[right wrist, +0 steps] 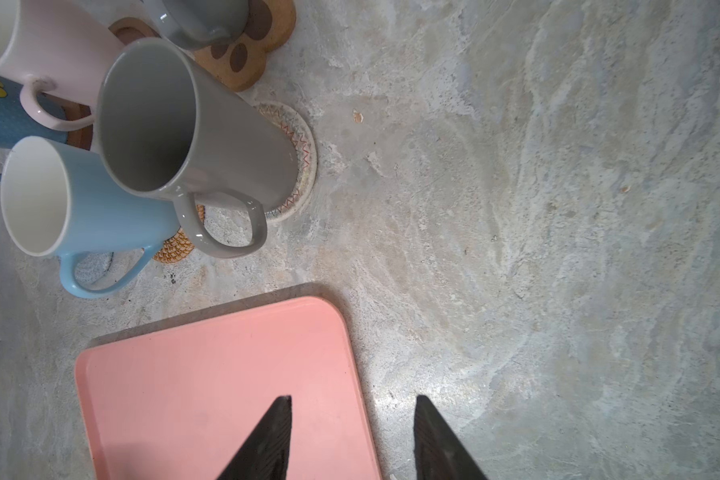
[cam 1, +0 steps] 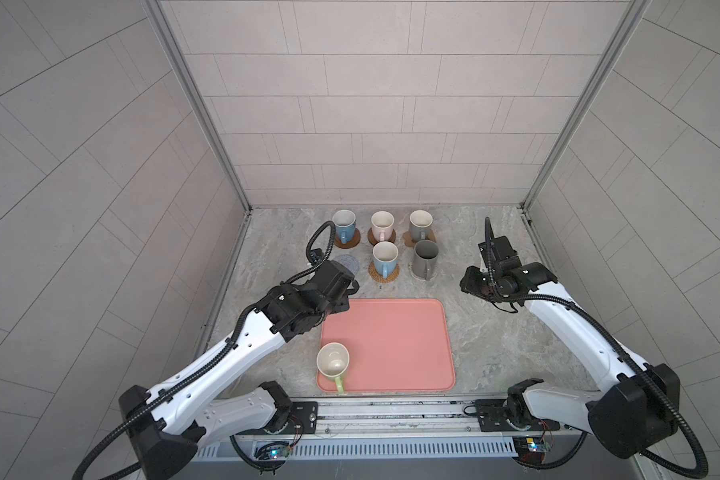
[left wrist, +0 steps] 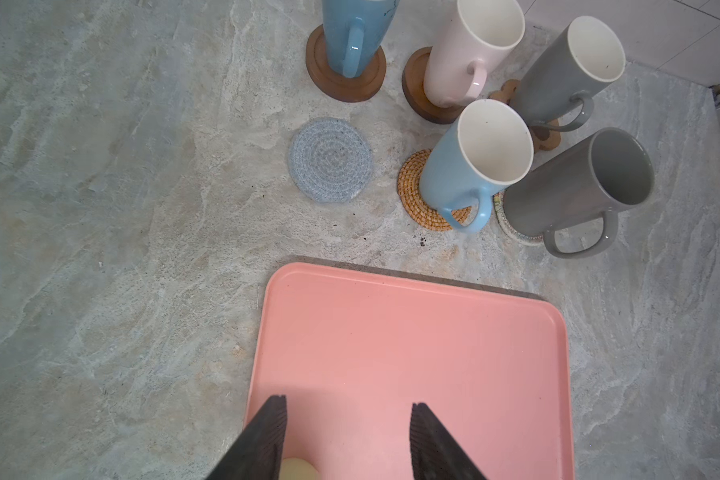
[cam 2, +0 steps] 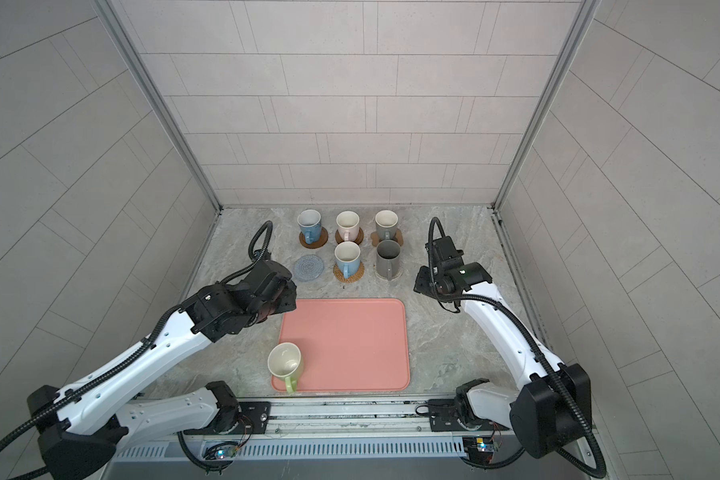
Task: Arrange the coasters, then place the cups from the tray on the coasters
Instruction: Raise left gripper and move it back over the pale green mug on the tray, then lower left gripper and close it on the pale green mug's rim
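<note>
Left wrist view: the left gripper [left wrist: 348, 402] hangs over the far left corner of the tray [left wrist: 433, 332], jaws parted with nothing between them. The grey-blue coaster [left wrist: 330, 160] lies flat on the table [left wrist: 142, 208] ahead of it. The yellow-green mug [cam 1: 333, 363] stands on the tray behind it, toward the arm's base. The right gripper [right wrist: 353, 398] straddles the tray's far right rim, jaws likewise parted and empty. In both top views each forearm reaches forward with the wrist bent down.

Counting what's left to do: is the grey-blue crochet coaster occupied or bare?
Bare. Nothing sits on the grey-blue crochet coaster; the yellow-green cup stands on the tray.
</note>
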Robot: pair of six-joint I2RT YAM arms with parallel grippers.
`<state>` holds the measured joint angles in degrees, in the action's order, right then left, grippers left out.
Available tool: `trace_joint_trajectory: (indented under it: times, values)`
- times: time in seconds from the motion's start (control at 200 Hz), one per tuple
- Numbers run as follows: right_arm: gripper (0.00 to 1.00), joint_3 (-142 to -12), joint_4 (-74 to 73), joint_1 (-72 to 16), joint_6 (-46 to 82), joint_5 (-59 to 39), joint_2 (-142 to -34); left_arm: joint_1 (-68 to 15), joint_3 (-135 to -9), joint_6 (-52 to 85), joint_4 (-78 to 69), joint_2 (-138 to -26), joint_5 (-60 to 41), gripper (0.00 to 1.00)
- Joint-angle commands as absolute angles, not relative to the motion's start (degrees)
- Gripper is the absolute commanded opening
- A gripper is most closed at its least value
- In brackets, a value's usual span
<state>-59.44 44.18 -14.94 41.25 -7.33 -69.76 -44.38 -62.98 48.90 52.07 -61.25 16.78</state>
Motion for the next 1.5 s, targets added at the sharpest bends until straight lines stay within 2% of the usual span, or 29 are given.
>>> trace_joint_trajectory:
  times: [0.0, 0.39, 0.826, 1.206, 1.491]
  values:
    - [0.5, -59.2, 44.1, -14.8, 42.0, -7.1, -70.1, -44.3, -64.0, 51.0, 57.2, -59.5, 16.2, 0.54]
    - [0.5, -59.2, 43.1, -14.9, 41.9, -7.9, -71.8, -46.6, -65.5, 55.3, 66.3, -55.0, 11.5, 0.54]
    - [0.5, -59.7, 42.3, -14.9, 41.4, -8.6, -73.4, -55.1, -68.0, 64.8, 77.5, -51.7, 5.3, 0.54]
    - [0.5, -60.0, 42.7, -14.9, 40.8, -9.1, -73.8, -63.0, -60.3, 74.2, 73.6, -51.0, -0.6, 0.57]
    - [0.5, -60.3, 43.2, -14.9, 40.5, -9.1, -74.0, -69.2, -55.1, 78.5, 70.5, -53.0, -0.3, 0.58]
